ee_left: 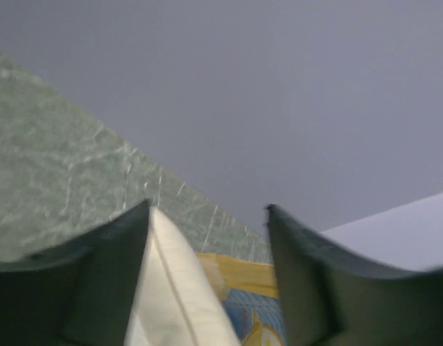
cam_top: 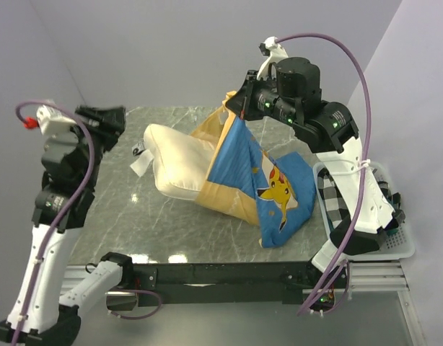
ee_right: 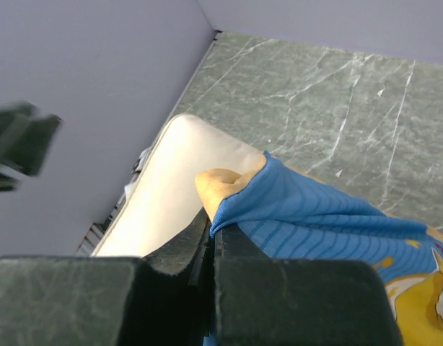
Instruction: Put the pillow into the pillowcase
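The cream-white pillow point(cam_top: 171, 162) lies on the table with its right end inside the pillowcase point(cam_top: 254, 180), whose blue side with the yellow character faces up. My right gripper point(cam_top: 231, 107) is shut on the pillowcase's upper edge and holds it raised above the table; in the right wrist view the jaws point(ee_right: 216, 229) pinch the blue and yellow cloth point(ee_right: 301, 216), with the pillow point(ee_right: 174, 187) to their left. My left gripper point(cam_top: 115, 121) is open and empty, left of the pillow. In the left wrist view point(ee_left: 207, 209) the pillow point(ee_left: 171, 288) shows between the fingers, with the pillowcase point(ee_left: 243, 277) behind.
A white basket point(cam_top: 403, 249) stands at the table's right edge, holding a black-and-white checked cloth point(cam_top: 333, 198). Grey walls close in the table at the back and the left. A black beam spans the front of the marble tabletop.
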Motion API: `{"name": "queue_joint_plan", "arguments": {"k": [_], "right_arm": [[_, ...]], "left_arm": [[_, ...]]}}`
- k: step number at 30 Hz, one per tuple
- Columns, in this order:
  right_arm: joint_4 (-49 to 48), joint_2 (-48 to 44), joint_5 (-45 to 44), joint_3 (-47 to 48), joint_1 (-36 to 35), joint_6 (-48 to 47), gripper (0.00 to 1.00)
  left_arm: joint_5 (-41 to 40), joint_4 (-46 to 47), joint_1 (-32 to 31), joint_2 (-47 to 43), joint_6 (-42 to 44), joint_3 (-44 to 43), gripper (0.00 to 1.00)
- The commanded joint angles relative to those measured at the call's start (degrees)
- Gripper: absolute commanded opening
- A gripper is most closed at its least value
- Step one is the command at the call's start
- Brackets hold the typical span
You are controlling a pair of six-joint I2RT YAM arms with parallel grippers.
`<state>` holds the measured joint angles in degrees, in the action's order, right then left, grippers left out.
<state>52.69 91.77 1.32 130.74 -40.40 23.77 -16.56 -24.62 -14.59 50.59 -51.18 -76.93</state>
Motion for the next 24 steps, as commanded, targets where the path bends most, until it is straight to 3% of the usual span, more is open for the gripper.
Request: {"name": "queue_joint_plan", "arguments": {"k": [1,4,8,12,16,24], "right_arm": [[-8.0,-5.8,3.1,1.8,1.9,0.8,0.0],[-9.3,-7.8,3.8,-0.7,2.9,1.1,0.0],[-9.4,-8.8,4.8,-1.5,3.8,1.6,0.0],[-9.1,-9.1,5.2,-1.1,3.9,1.8,0.0],[-8.7,-9.8,4.7,-1.4,4.2,1.6,0.0],[-8.0,-10.7,4.6,-1.4,4.9,1.5,0.0]], "left_arm": [[7.8,-1.0,3.2,-3.1,-6.8,16.0,0.52],[15.7,6.4,3.2,-6.0,-11.2,28.1,0.35],[24.7,17.5,2.7,-5.9,-17.6,37.9,0.31],[24.3,23.6,-2.9,-3.7,-19.7,38.8,0.46],[22.0,25.7,-10.4,2.9,-18.7,32.2,0.6],[18.6,27.5,-18.1,13.8,-18.3,25.1,0.65]]}}
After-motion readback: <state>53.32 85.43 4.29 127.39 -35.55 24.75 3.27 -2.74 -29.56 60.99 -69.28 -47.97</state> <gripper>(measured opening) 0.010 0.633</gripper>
